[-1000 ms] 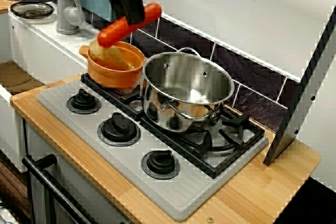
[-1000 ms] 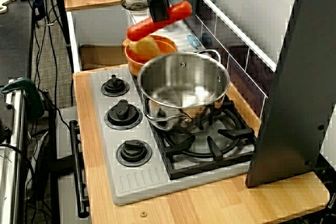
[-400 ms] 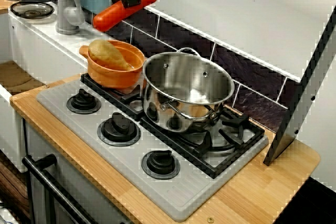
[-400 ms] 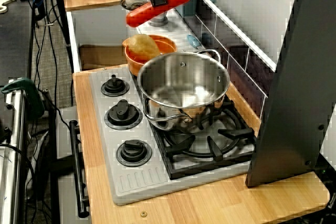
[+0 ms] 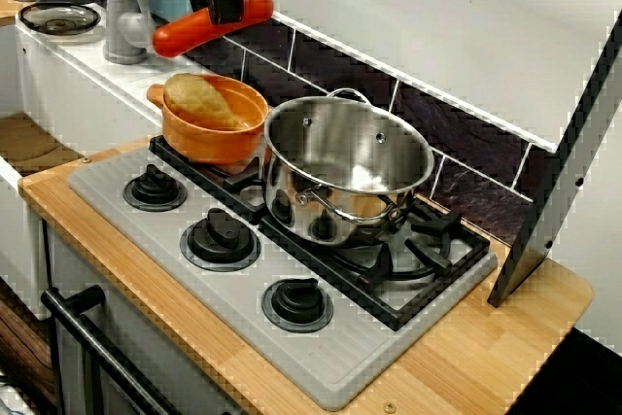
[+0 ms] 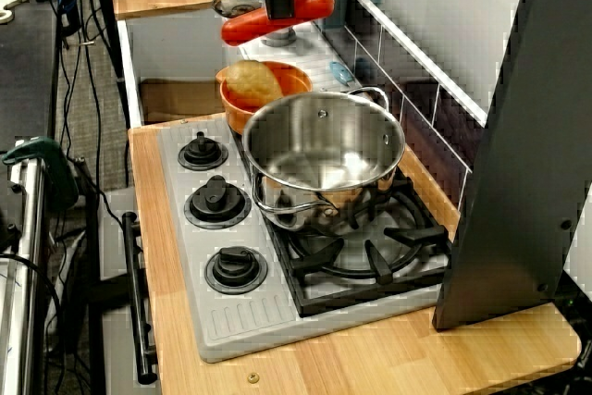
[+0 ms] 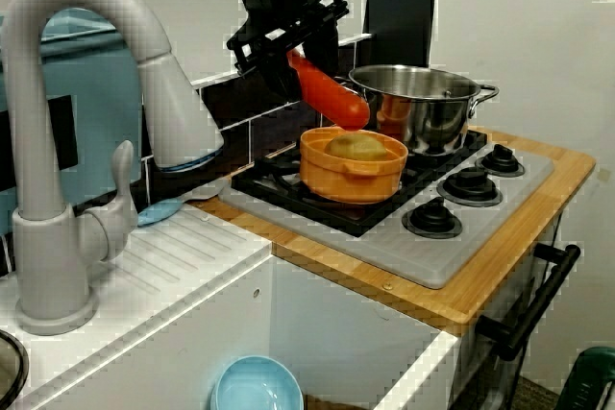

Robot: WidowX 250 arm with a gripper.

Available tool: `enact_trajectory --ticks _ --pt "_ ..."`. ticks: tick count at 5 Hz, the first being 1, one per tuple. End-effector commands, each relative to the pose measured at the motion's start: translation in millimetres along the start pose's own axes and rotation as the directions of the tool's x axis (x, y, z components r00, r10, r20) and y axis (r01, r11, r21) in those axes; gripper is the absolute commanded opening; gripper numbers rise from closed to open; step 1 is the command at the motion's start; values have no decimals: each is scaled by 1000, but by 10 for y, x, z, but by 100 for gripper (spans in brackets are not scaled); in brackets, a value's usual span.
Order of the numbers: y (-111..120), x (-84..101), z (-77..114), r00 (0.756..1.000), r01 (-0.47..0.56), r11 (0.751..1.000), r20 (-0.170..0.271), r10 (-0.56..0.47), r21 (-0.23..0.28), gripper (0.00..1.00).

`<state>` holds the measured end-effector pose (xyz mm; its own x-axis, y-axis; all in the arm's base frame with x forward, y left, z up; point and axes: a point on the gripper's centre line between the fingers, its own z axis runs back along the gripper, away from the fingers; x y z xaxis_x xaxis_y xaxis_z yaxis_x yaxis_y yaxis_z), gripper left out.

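Note:
My black gripper (image 5: 222,9) (image 6: 277,5) (image 7: 293,50) is shut on a red-orange sausage (image 5: 209,24) (image 6: 277,18) (image 7: 329,93), held nearly level in the air. It hangs above and behind an orange pot (image 5: 212,131) (image 6: 239,104) (image 7: 350,178) on the stove's back left burner. A tan bread roll (image 5: 199,100) (image 6: 248,82) (image 7: 356,148) lies inside that pot. A steel pot (image 5: 345,167) (image 6: 319,150) (image 7: 413,103) stands empty beside it on the black grate.
A grey faucet (image 5: 124,12) (image 7: 72,141) rises over the white drainboard (image 7: 163,261) left of the stove. Black knobs (image 5: 222,237) line the stove front. A dark tiled backsplash (image 5: 437,133) runs behind. A grey panel (image 6: 518,136) stands at the right. A blue bowl (image 7: 255,386) lies in the sink.
The gripper has carried the sausage from just over the orange pot left toward the faucet. The roll stays in the pot.

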<state>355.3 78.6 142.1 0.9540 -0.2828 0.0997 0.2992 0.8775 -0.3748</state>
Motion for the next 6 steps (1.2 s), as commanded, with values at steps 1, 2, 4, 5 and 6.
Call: enact_trajectory --ticks 1,2,4,5,6 --pt "-534 76 117 984 161 983 -57 -167 -88 0" --pt "-786 106 35 969 220 964 -80 -234 -149 0" --pt "-1237 290 -162 955 266 930 -65 -291 -254 0" --pt "-1451 388 -253 958 256 922 -52 -282 -289 0" --pt "-1642 448 -392 961 245 925 -51 -270 -290 0"
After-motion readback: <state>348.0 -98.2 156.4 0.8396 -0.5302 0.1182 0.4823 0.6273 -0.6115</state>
